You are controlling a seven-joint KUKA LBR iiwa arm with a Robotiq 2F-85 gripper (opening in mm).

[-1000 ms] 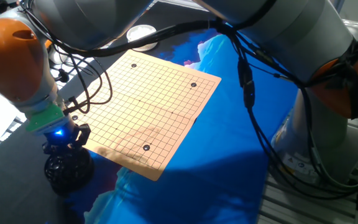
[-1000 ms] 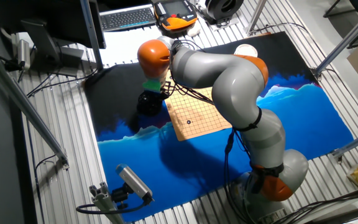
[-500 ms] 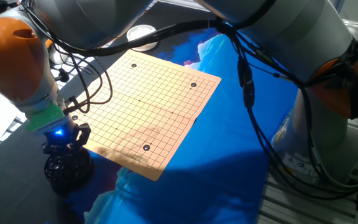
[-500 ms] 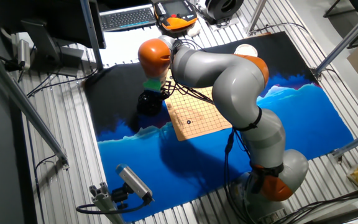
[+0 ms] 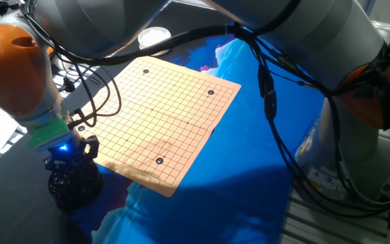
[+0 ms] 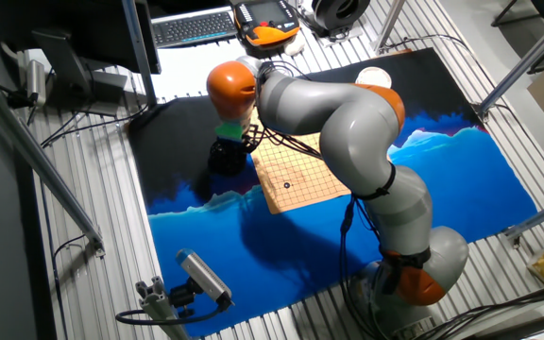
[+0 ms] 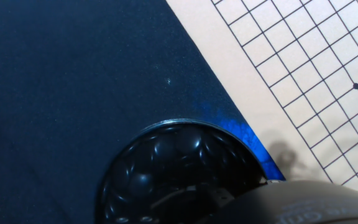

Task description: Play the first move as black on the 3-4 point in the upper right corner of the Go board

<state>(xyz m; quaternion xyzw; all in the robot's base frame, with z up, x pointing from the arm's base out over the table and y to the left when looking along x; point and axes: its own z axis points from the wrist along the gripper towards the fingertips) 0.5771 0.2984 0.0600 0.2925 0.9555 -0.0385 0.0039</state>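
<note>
The tan Go board (image 5: 171, 112) lies on the blue and black cloth; it also shows in the other fixed view (image 6: 296, 172) and its corner in the hand view (image 7: 303, 68). Four dark round stones sit near its corners, one at the far right (image 5: 211, 92). A black bowl of black stones (image 5: 73, 184) stands off the board's left corner, and shows in the hand view (image 7: 166, 171). My gripper (image 5: 70, 161) hangs down into this bowl. Its fingers are hidden by the hand and the bowl, so I cannot see whether they hold a stone.
A white bowl (image 5: 154, 34) stands beyond the board's far corner and also shows in the other fixed view (image 6: 374, 76). Cables (image 5: 100, 88) hang over the board's left side. My arm's base (image 5: 357, 135) stands to the right. A keyboard (image 6: 192, 26) lies behind.
My hand and wrist have hardly moved over the black bowl. The board and stones have not moved.
</note>
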